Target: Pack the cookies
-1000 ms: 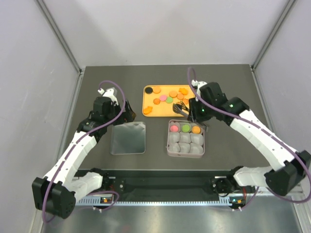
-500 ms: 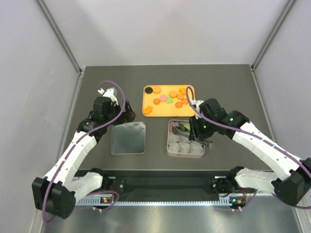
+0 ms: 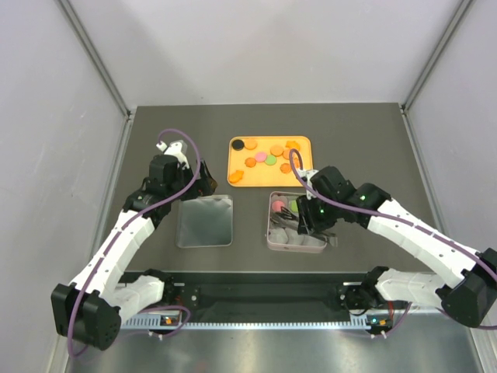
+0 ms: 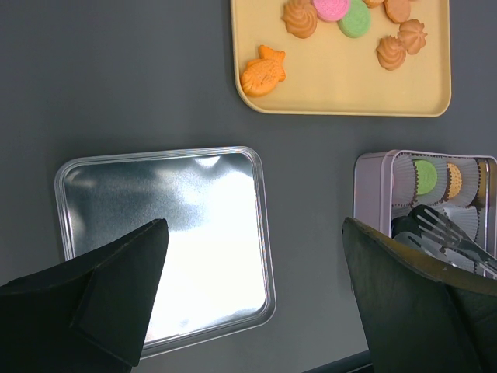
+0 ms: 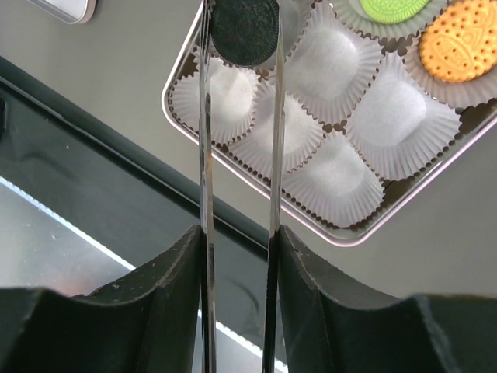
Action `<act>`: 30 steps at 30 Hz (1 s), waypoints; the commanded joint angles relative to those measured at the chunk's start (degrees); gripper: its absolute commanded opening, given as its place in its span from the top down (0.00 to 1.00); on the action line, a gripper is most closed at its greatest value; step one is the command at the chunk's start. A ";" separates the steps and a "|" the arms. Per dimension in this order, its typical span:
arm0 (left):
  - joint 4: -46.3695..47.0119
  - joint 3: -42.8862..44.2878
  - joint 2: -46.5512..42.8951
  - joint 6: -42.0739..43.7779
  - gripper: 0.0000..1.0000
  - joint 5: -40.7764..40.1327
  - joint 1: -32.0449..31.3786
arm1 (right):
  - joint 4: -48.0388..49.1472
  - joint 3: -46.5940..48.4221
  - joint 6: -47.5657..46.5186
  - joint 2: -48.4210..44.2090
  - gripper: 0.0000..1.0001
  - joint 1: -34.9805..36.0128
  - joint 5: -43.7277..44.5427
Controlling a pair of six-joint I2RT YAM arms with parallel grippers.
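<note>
The cookies [image 3: 268,158] lie on an orange tray [image 3: 241,165]; one is fish-shaped [image 4: 262,71]. The square tin [image 3: 272,233] holds pink [image 3: 278,206], green [image 5: 388,6] and orange [image 5: 464,39] cookies in its far row; its other white paper cups are empty. My right gripper [image 5: 239,241] is shut on metal tongs [image 5: 205,155]. The tongs pinch a black cookie [image 5: 245,29] above the tin's cups. My left gripper [image 4: 255,225] is open and empty, hovering over the right edge of the tin's lid [image 4: 167,241].
The silver lid [image 3: 205,220] lies flat left of the tin. The orange tray is behind the tin. The tin [image 4: 373,179] and tongs [image 4: 446,233] show at the right of the left wrist view. A black rail [image 5: 101,148] runs along the table's near edge.
My right arm has swung from the orange tray toward me, carrying the tongs and black cookie over the tin. The left arm has not moved.
</note>
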 commanded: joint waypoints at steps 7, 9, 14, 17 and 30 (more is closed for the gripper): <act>1.24 0.34 -0.12 0.29 0.02 0.23 0.21 | 3.76 0.68 0.93 -0.26 0.54 1.23 0.74; 1.24 0.34 0.06 0.29 0.02 0.32 0.21 | 3.59 0.77 0.85 -0.26 0.53 1.32 1.18; 1.41 0.34 -0.03 0.29 0.02 0.41 0.21 | 3.15 0.86 0.67 -0.09 0.52 1.32 1.44; 1.32 0.34 0.06 0.29 0.02 0.41 0.21 | 2.54 2.87 0.32 -0.61 0.52 1.32 2.05; 1.24 0.34 0.06 0.29 0.02 -0.03 0.21 | 2.00 21.86 -6.36 13.96 0.51 -5.97 11.11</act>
